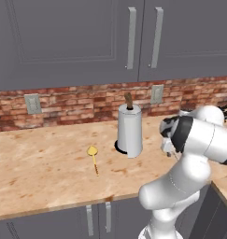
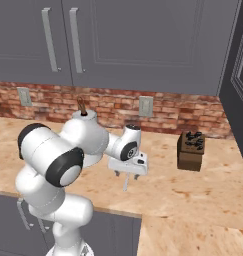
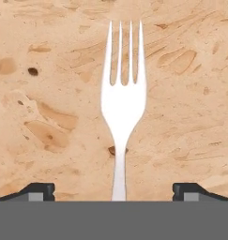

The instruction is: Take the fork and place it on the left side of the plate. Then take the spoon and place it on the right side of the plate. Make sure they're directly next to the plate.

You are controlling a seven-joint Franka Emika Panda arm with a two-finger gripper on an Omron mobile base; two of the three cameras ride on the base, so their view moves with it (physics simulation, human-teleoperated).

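Note:
The silver-grey fork [image 3: 120, 108] lies flat on the tan stone counter, tines pointing to the top of the hand view, its handle running down between my fingertips [image 3: 36, 191]. My gripper [image 3: 115, 193] hangs open just above it, one finger on each side of the handle and nothing in its grip. In the right base view the gripper [image 2: 127, 175] points down over the fork [image 2: 126, 186]. The yellow-gold spoon [image 1: 93, 157] lies on the counter to the left of the paper towel roll, bowl toward the wall. The plate is out of view.
A paper towel roll on a dark stand [image 1: 130, 130] stands mid-counter behind my arm. A brown knife block [image 2: 190, 150] sits to the right near the brick wall [image 2: 163, 112]. Grey cabinets hang above, and the counter's front edge [image 1: 63, 205] runs close by.

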